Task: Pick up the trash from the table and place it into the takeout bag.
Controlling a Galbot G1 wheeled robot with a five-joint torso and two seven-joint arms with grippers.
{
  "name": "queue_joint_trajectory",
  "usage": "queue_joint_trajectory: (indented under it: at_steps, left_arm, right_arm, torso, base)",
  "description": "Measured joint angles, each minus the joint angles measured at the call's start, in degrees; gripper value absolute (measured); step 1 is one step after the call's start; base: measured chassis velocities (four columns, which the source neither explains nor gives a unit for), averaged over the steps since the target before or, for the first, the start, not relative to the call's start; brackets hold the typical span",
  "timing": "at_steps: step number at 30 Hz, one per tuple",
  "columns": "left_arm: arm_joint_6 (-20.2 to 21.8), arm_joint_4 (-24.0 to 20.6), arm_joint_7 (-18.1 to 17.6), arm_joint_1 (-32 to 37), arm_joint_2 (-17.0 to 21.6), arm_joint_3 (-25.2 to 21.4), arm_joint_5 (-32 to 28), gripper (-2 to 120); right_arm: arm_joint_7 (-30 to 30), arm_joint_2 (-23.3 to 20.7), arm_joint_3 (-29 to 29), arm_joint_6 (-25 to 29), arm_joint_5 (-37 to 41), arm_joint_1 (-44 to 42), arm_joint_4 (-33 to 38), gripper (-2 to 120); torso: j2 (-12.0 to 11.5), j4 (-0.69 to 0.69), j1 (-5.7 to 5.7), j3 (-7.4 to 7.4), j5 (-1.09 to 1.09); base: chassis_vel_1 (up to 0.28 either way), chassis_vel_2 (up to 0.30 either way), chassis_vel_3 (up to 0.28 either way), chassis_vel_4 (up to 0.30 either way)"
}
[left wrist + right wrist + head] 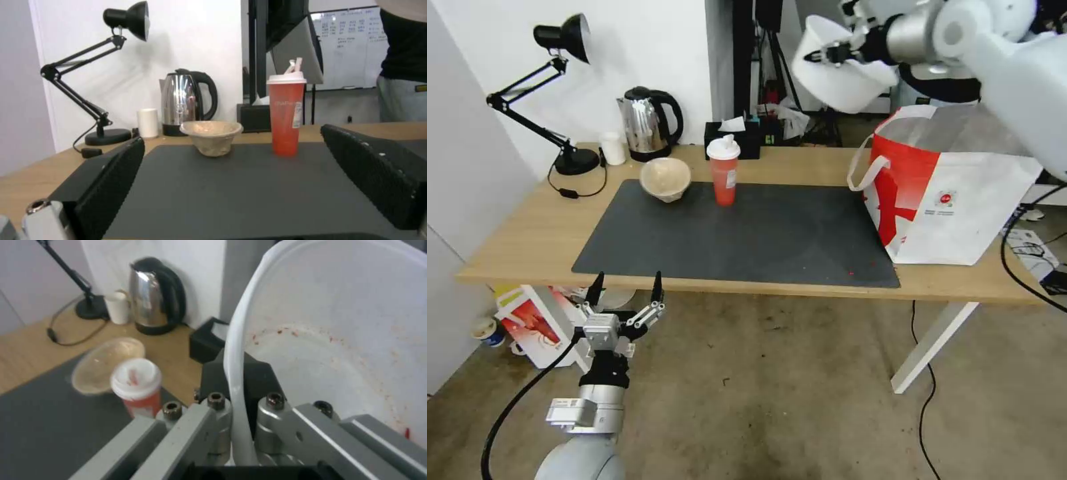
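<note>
High above the table's back right, my right gripper is shut on the rim of the wide white plastic bowl, which hangs tilted, up and to the left of the white-and-red takeout bag. The right wrist view shows red scraps inside the bowl, its rim pinched between the fingers. On the dark mat stand the beige pulp bowl and the red-orange cup with its white lid. Above the table's front edge, my left gripper is open and holds nothing; its view faces the pulp bowl and the cup.
A black desk lamp, a small white cup, a steel kettle and a black tissue box line the table's back edge. A white carton lies on the floor under the table's left end. Cables trail at the right.
</note>
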Motion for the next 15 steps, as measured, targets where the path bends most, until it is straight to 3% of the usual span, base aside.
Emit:
queue_joint_trajectory:
  at_steps: [8, 15]
  left_arm:
    - [-0.06, -0.02, 0.04, 0.24, 0.24, 0.06, -0.06, 99]
    - [-0.07, -0.03, 0.03, 0.11, 1.46, 0.09, -0.94, 99]
  right_arm:
    - [-0.94, -6.59, 0.87, 0.0, -0.86, -2.72, 1.85, 0]
    - [-2.45, -15.68, 5.55, 0.0, -2.17, -8.23, 4.38, 0]
  torso:
    - [0.0, 0.01, 0.0, 0.0, -0.01]
    - [0.0, 0.04, 0.0, 0.0, -0.02]
  base:
    - [0.0, 0.0, 0.0, 0.0]
    - [0.0, 0.0, 0.0, 0.0]
